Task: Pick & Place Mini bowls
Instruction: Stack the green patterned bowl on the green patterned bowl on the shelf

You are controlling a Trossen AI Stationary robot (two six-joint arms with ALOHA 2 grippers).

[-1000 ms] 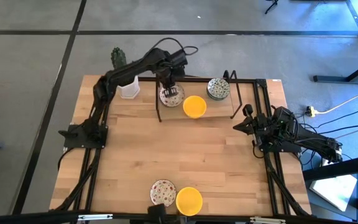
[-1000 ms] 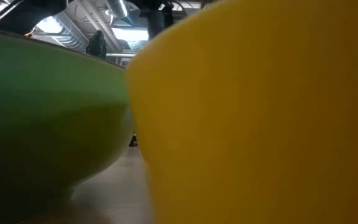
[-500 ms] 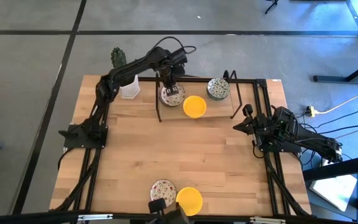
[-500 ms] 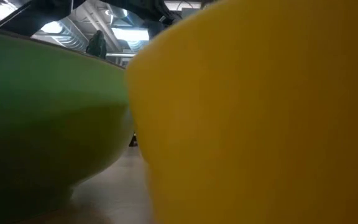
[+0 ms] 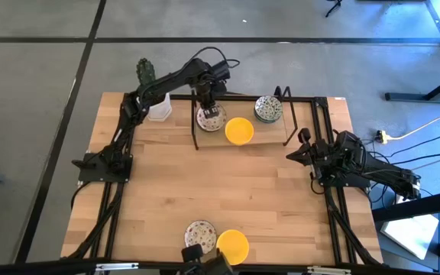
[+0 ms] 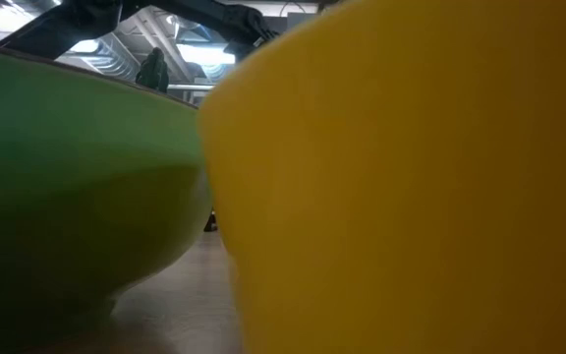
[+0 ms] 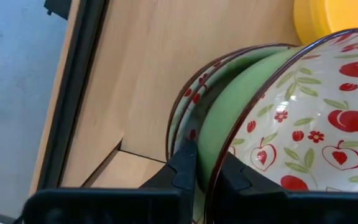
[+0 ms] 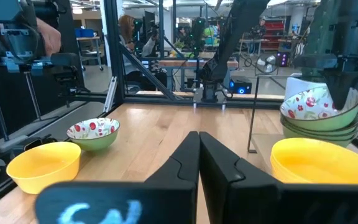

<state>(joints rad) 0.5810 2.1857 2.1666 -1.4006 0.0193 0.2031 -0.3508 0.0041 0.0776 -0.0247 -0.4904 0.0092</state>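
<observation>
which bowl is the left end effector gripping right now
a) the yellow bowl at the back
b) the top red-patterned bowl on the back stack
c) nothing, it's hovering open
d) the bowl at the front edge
b: the left end effector is pinched on the rim of the top red-patterned bowl, which is tipped up on the stack beside the yellow bowl.

Grey floor (image 5: 37, 69), wooden table (image 5: 220, 191)
</observation>
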